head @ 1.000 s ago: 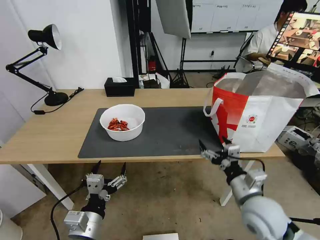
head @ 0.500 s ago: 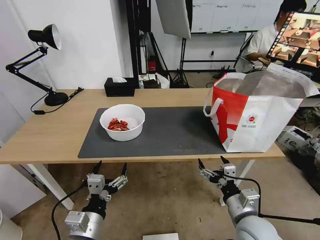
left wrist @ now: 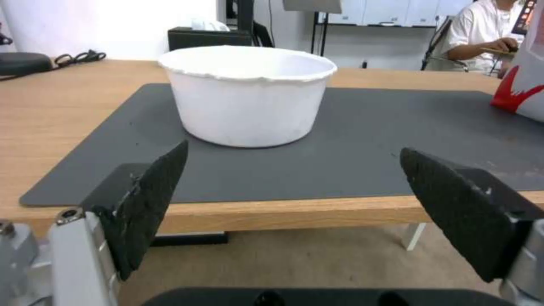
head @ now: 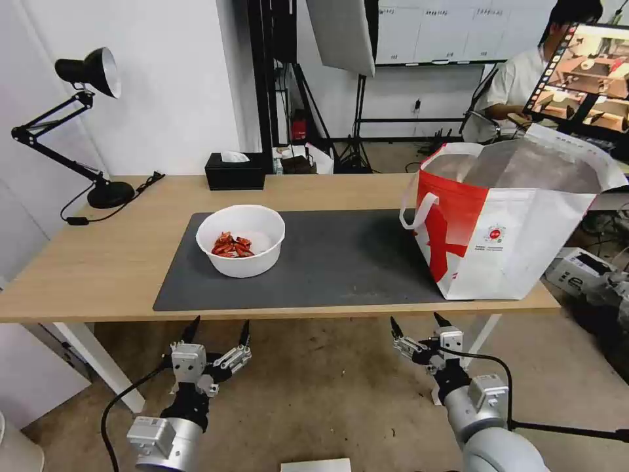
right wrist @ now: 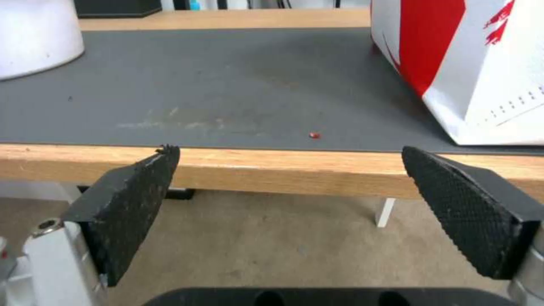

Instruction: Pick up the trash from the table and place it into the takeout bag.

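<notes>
1. White bowl (head: 240,240) with red scraps sits on the grey mat (head: 341,262), well left of the takeout bag (head: 508,216) — not bagged yet.
2. Left claw (head: 216,334) and right claw (head: 416,328) hang below the bench (head: 98,262) front edge, jaws apart, empty.
3. No other trash visible on the bench except a small red scrap near the mat's front edge; judging by that, the bowl and that scrap are what's left.

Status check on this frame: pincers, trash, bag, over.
Left pincer and right pincer open, empty, below the table edge. White bowl with red scraps on the mat. Takeout bag upright at right. Only a small red scrap between bowl and bag.
</notes>
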